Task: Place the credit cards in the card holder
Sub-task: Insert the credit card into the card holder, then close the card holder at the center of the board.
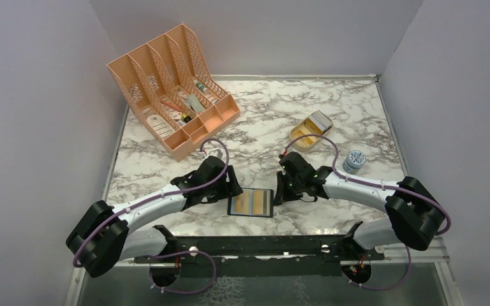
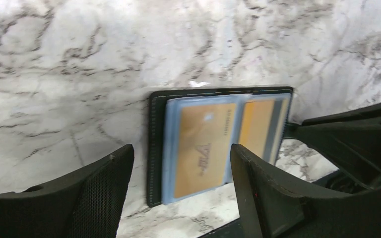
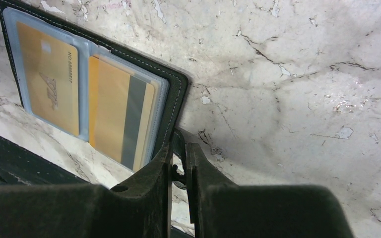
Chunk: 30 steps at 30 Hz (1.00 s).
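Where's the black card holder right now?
From above, the card holder lies open on the table near the front edge, between the left tool and the right tool.

Grey-veined white marble table [image 1: 357, 108]. An open black leather-like card holder [image 2: 153, 144] lies flat between my left and right jaws. Beyond my left jaws stands a peach plastic desk organiser [image 1: 191, 138]; beyond my right jaws, a gold oval tin [image 1: 300, 141] and a small blue-grey round jar [image 1: 355, 161].
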Motion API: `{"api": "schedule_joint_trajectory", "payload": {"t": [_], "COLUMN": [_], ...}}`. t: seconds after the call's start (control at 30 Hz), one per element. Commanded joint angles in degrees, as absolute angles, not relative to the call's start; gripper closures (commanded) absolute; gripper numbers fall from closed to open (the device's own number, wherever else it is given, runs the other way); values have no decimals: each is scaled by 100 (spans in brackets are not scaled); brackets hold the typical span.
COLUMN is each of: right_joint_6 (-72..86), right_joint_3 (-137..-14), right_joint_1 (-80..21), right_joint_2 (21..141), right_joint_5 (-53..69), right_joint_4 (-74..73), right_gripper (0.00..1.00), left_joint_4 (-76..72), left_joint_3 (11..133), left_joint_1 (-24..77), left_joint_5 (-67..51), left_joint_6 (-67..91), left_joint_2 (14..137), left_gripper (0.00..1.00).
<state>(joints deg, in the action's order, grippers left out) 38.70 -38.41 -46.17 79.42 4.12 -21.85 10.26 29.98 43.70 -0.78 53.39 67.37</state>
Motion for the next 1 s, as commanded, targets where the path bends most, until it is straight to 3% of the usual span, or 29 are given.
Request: {"api": "schedule_joint_trajectory", "payload": {"t": [0.0, 0.97], "right_joint_6": [3831, 3894], "right_joint_3": [-3963, -3783], "right_joint_1": [-4658, -4658], "right_joint_2": [7875, 7963], "right_joint_5": [393, 611], "right_joint_4": [-2136, -1837], "right_gripper": [91, 91], "left_joint_4": [1123, -1529], "left_joint_3": [2704, 2169], "left_joint_1": [4183, 4122], "left_joint_5": [-162, -2168], "left_joint_6": [5245, 6528], "left_joint_2": [6602, 6363], "left_gripper": [26, 29]}}
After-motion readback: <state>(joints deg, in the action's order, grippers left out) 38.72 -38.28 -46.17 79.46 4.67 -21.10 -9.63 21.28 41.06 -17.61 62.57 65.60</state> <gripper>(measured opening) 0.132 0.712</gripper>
